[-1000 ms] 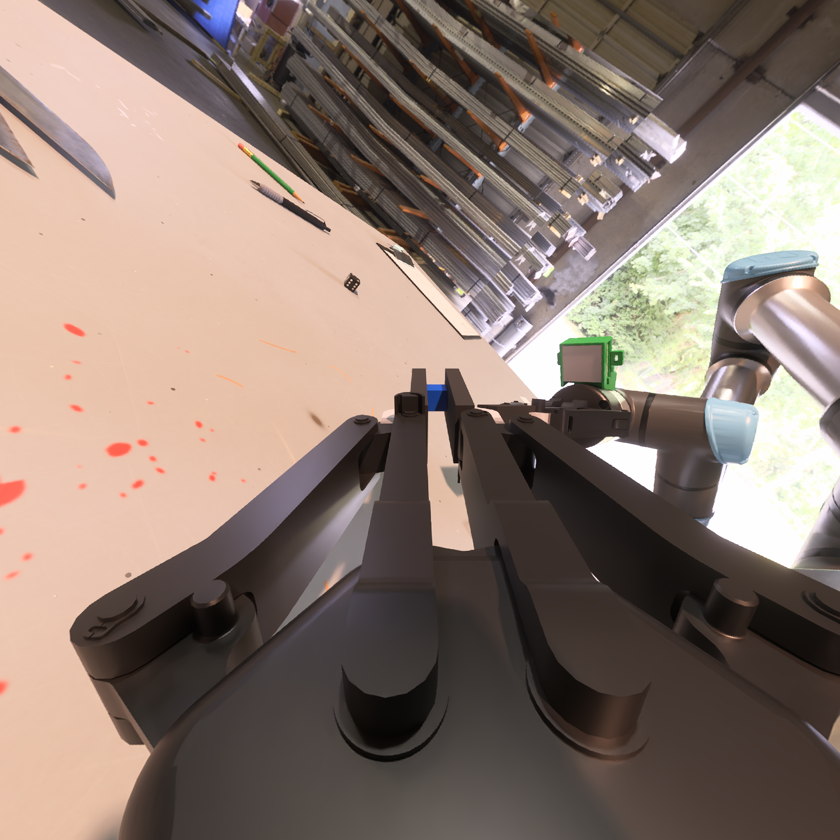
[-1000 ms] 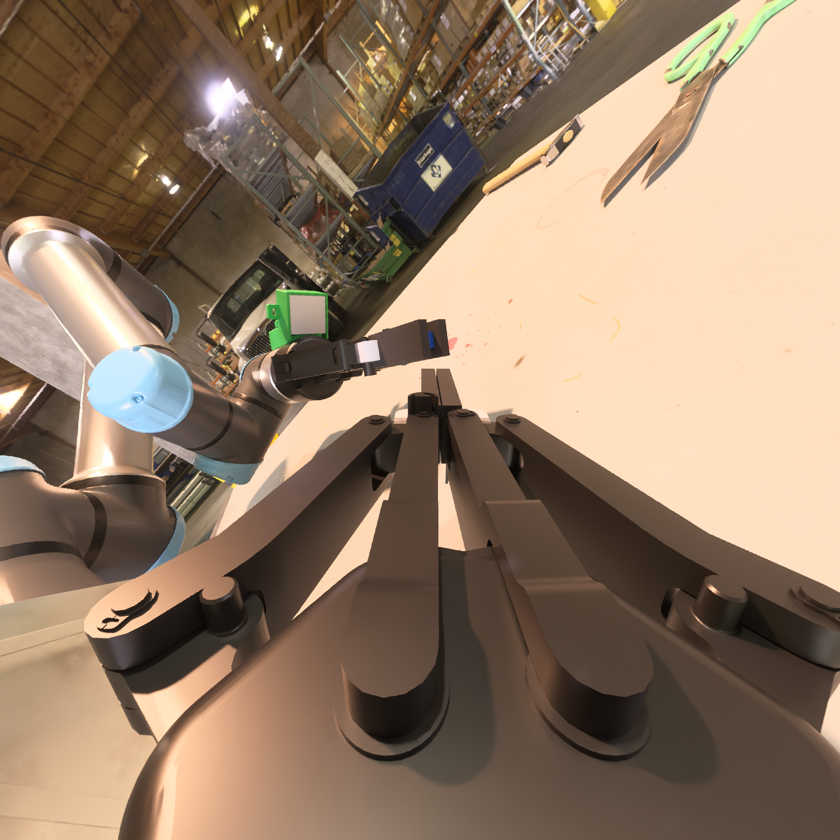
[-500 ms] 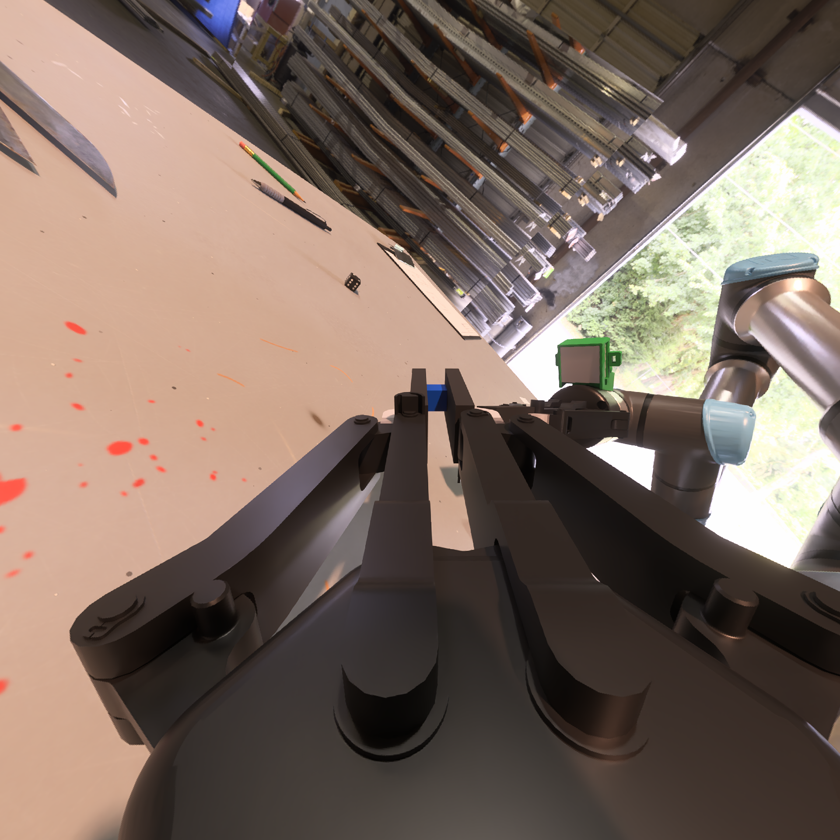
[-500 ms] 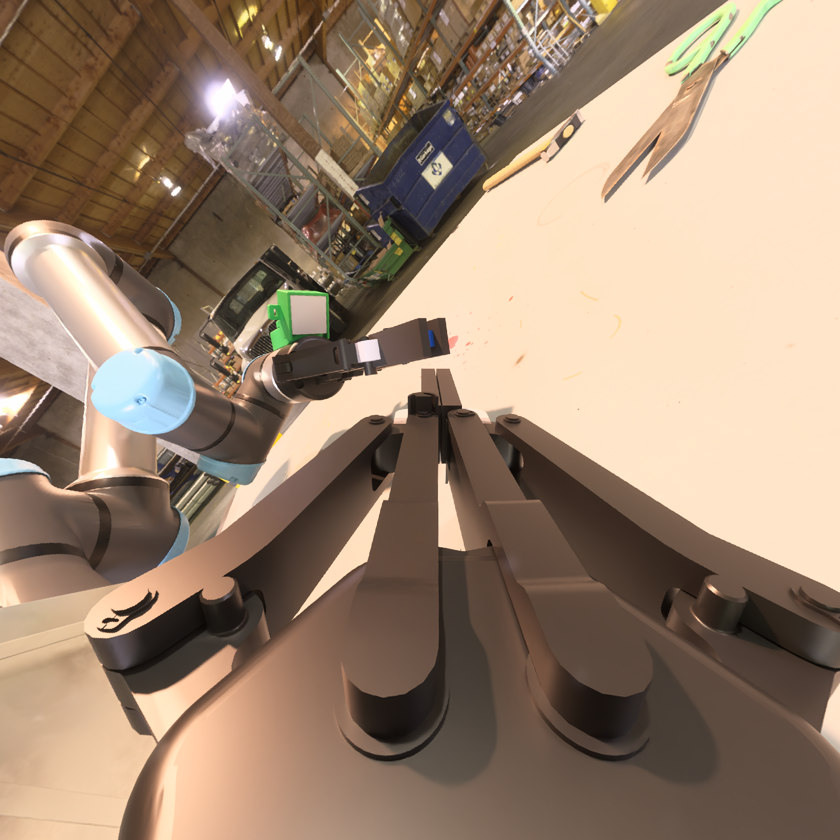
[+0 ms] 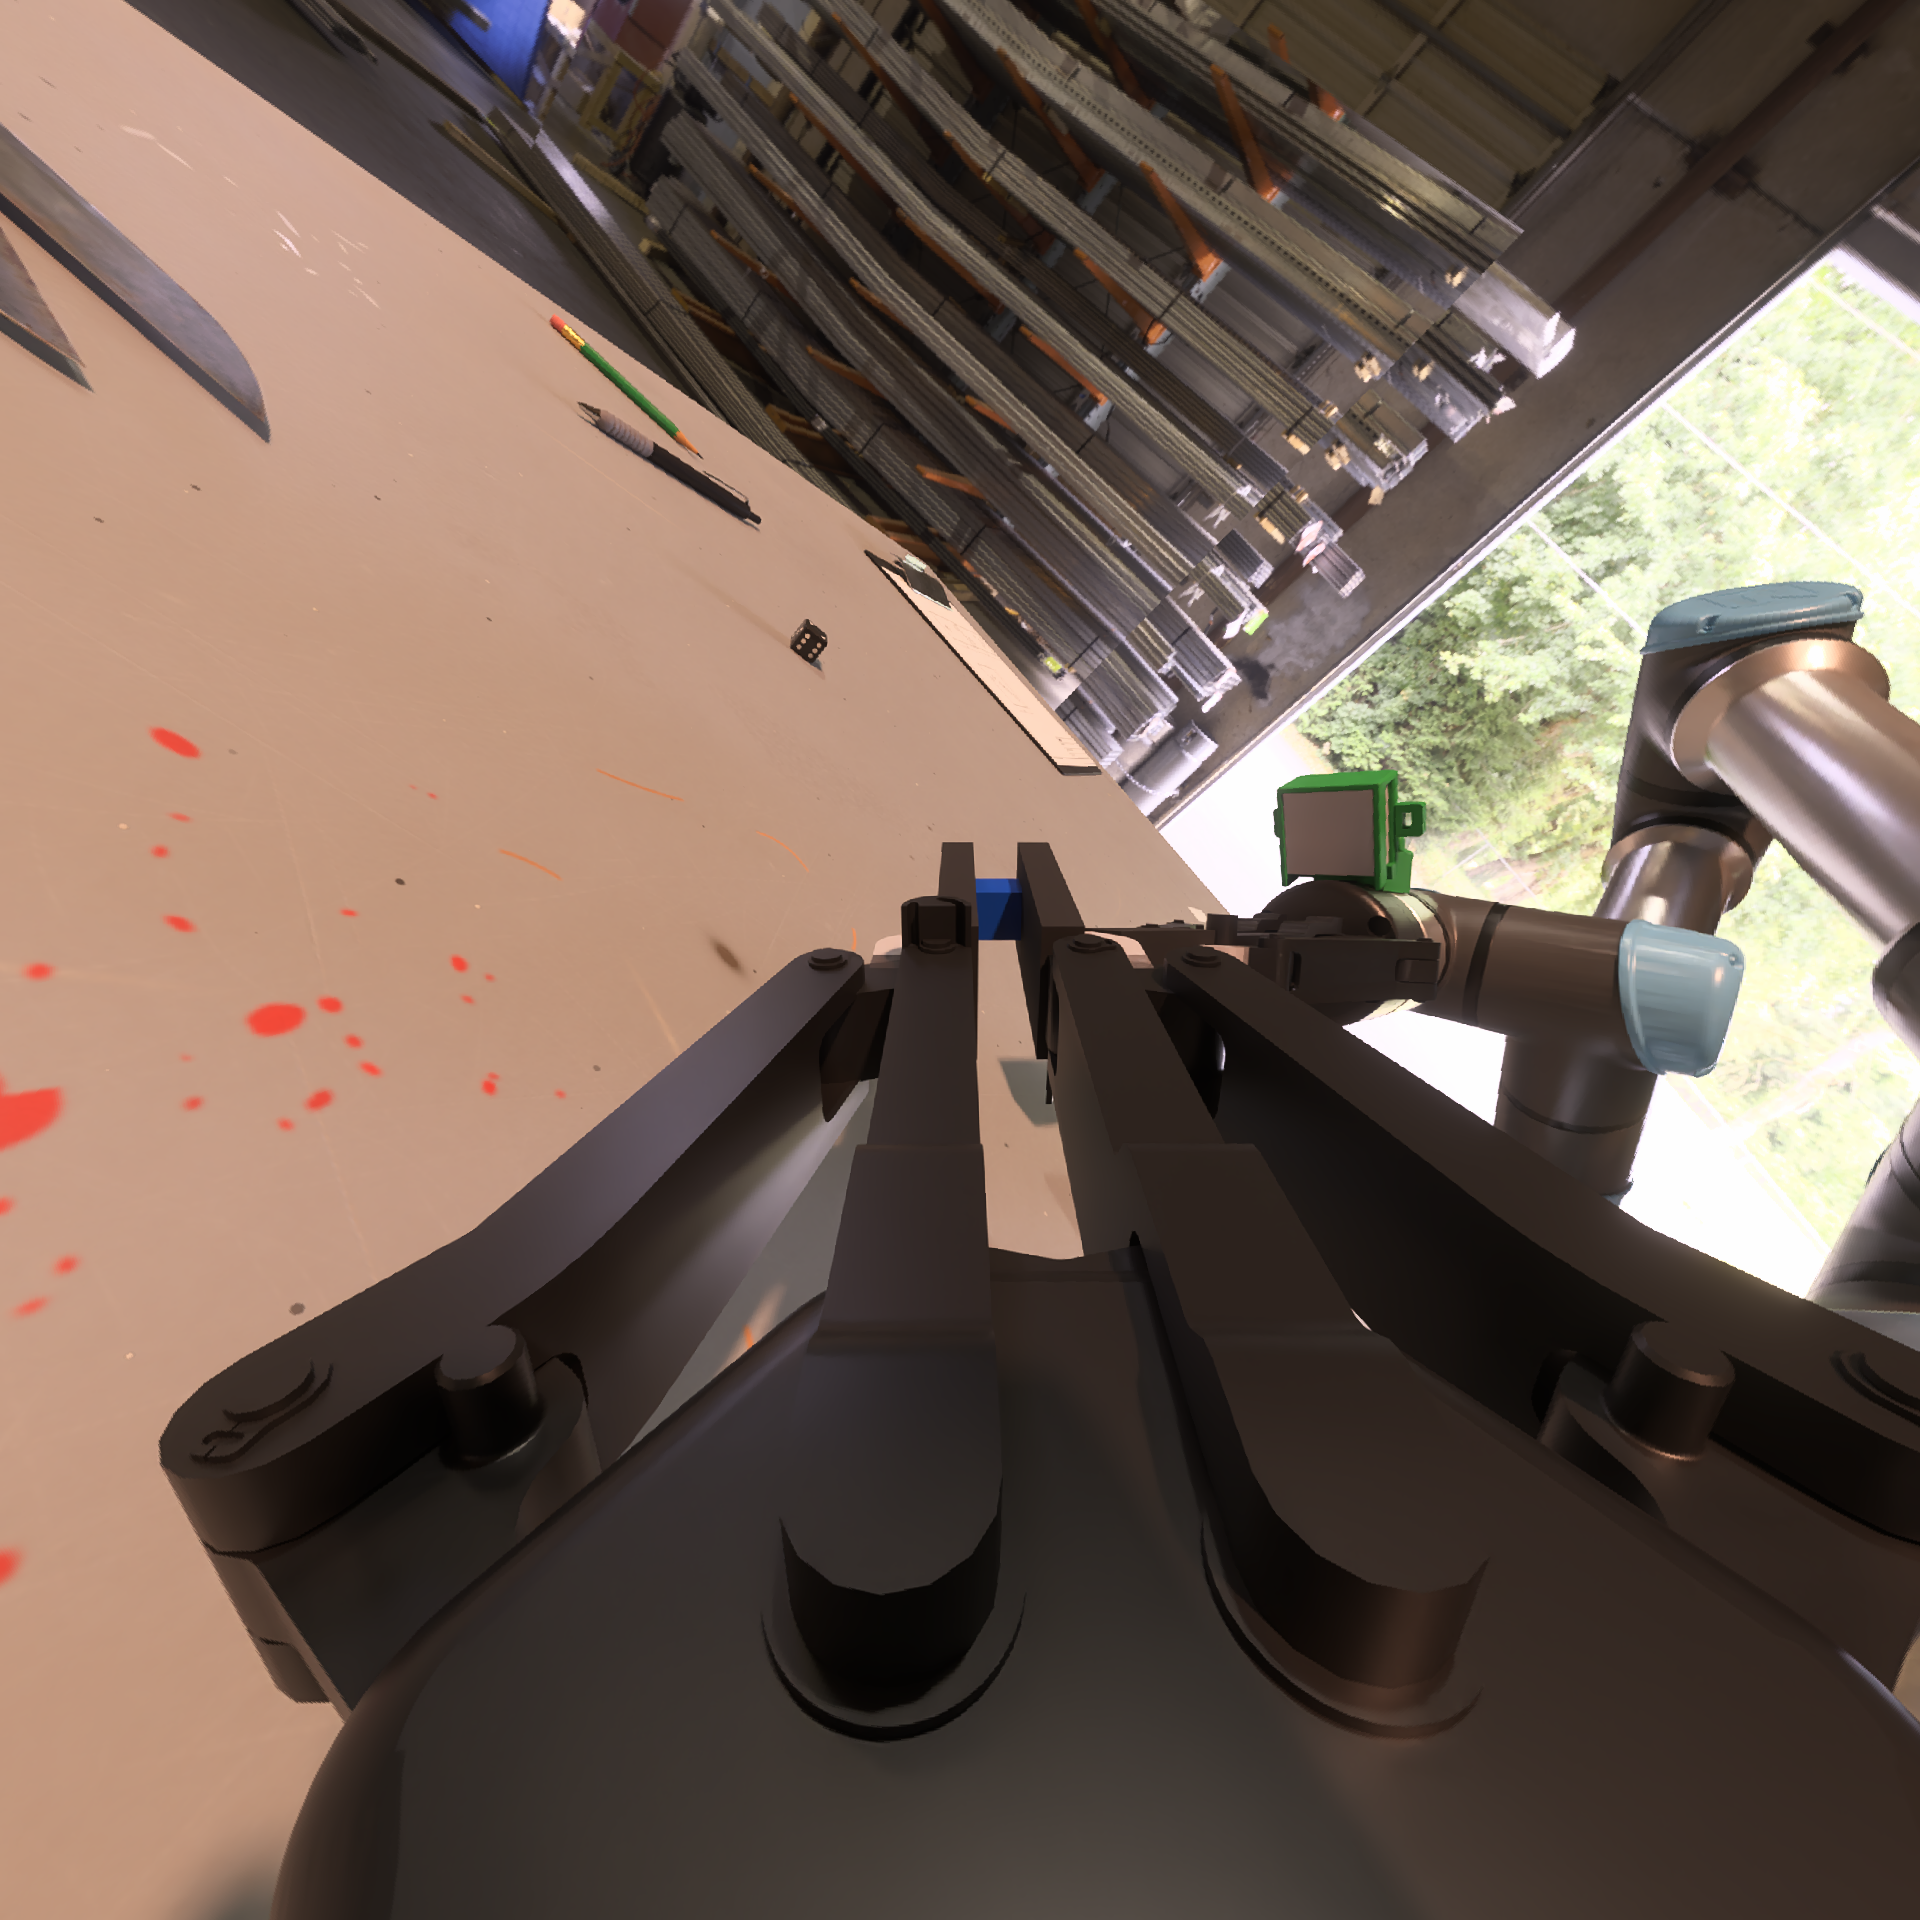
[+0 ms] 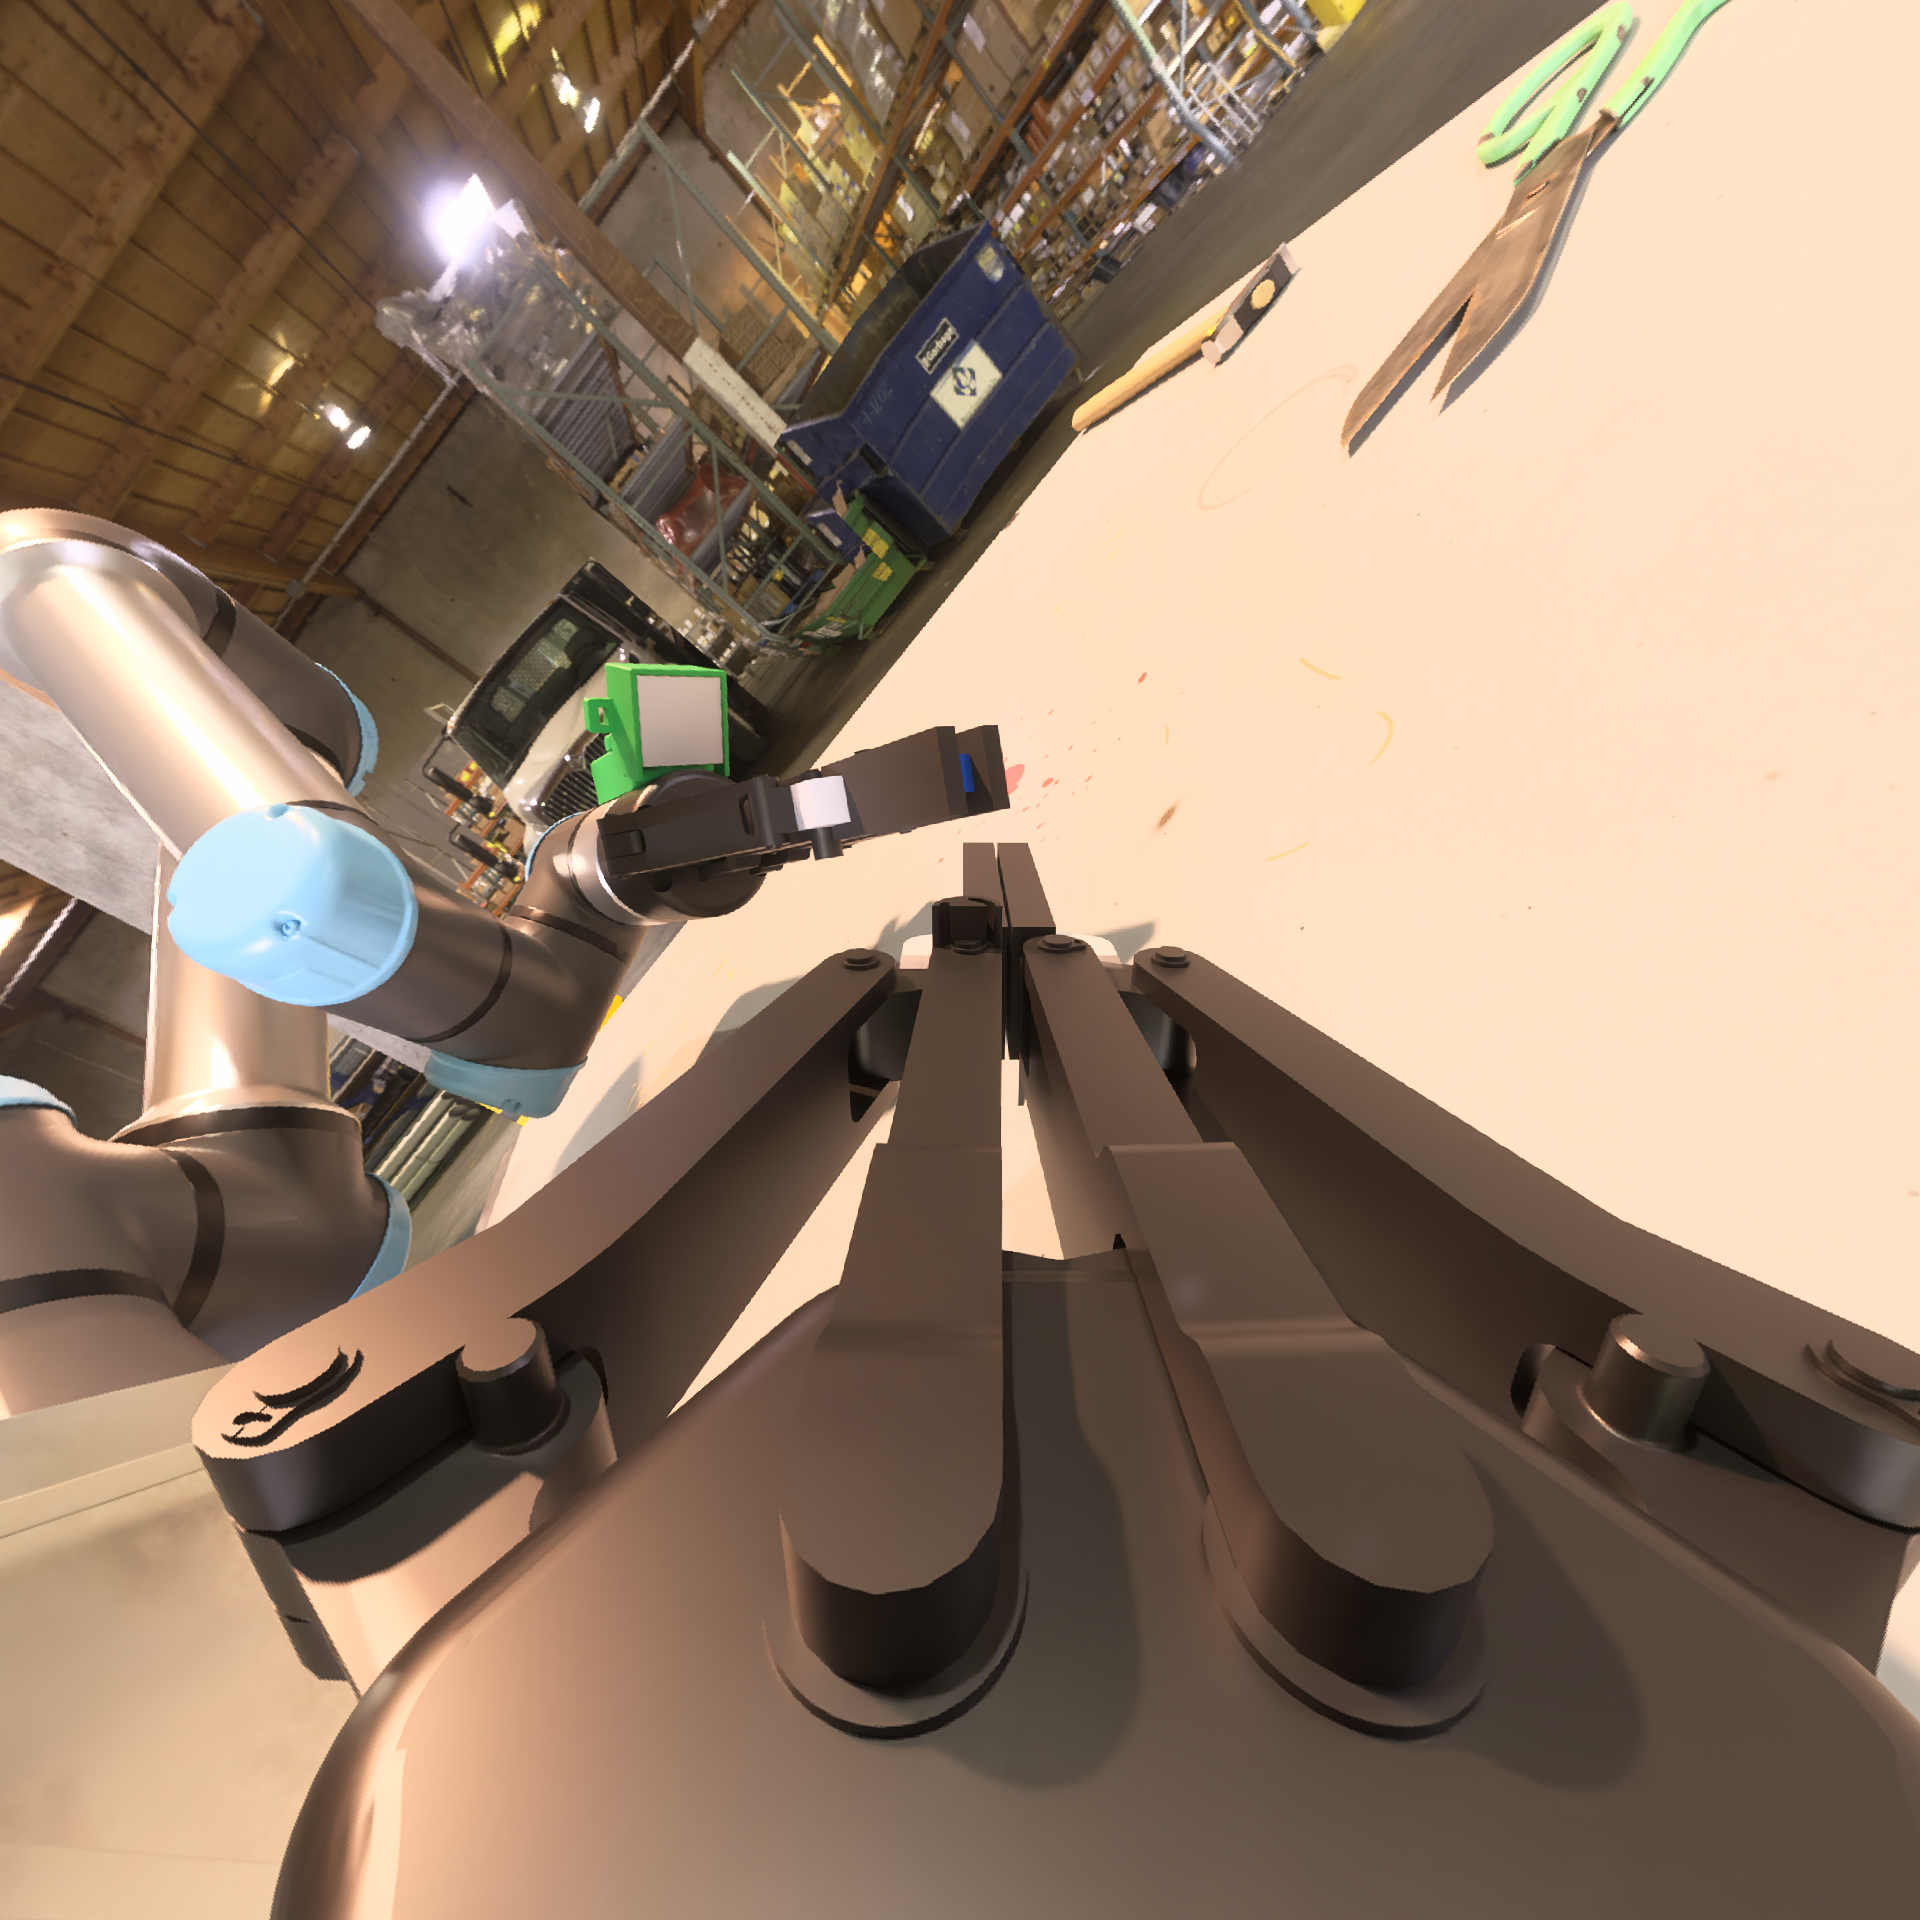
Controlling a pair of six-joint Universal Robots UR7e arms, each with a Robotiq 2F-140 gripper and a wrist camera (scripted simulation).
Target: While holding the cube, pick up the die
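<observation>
The left pincer [image 5: 1000, 883] is clamped on the blue cube [image 5: 997, 906], held above the bench [image 5: 436, 665]. The right pincer [image 6: 995, 883] has its fingers pressed together, empty. The black die [image 5: 807, 641] sits on the bench, near a pen [image 5: 670, 462] and well apart from both pincers.

Lying on the table [image 5: 436, 644] are one die [image 5: 807, 641], one pencil [image 5: 623, 383], one pen [image 5: 670, 463] and one pair of scissors [image 6: 1496, 239], while one blue cube [image 5: 998, 908] is sitting between fingers.

Blue cube [image 5: 997, 906], black white-dotted die [image 5: 807, 640], seemingly red-spattered tan table [image 5: 416, 623]
</observation>
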